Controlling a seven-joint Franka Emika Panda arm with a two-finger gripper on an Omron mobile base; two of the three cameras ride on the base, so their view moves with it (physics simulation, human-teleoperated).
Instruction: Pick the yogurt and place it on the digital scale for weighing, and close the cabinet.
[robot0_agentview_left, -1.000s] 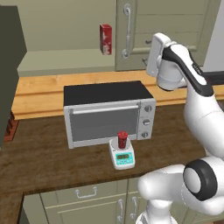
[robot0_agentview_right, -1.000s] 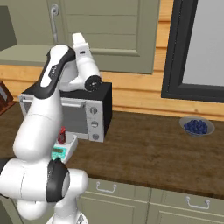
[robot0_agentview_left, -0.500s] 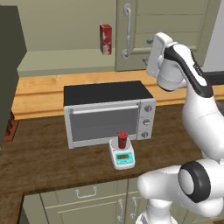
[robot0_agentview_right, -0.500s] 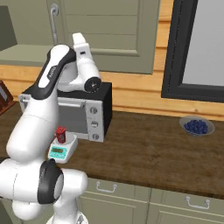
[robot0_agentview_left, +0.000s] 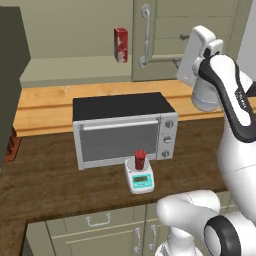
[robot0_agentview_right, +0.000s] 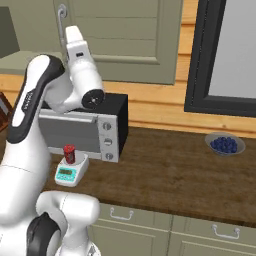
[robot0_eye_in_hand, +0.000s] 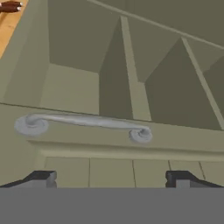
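- soft, even rendered light across the kitchen; no glare, no blown highlights.
- faint shadow under the oven (robot0_agentview_left: 122, 131) on the counter (robot0_agentview_left: 60, 175); the scale (robot0_agentview_left: 139, 179) casts almost none.
- cabinet (robot0_eye_in_hand: 109, 74) interior dim in the hand view, its panels shaded darker on one side; the handle (robot0_eye_in_hand: 83, 122) shows a pale sheen.
- all views coarse and slightly soft, edges pixelated; no lens bending at the borders.

Yogurt (robot0_agentview_left: 140, 159) on the scale (robot0_agentview_left: 139, 179), before the oven (robot0_agentview_left: 124, 129); carton (robot0_agentview_left: 120, 44) in the cabinet (robot0_agentview_left: 200, 30) above.
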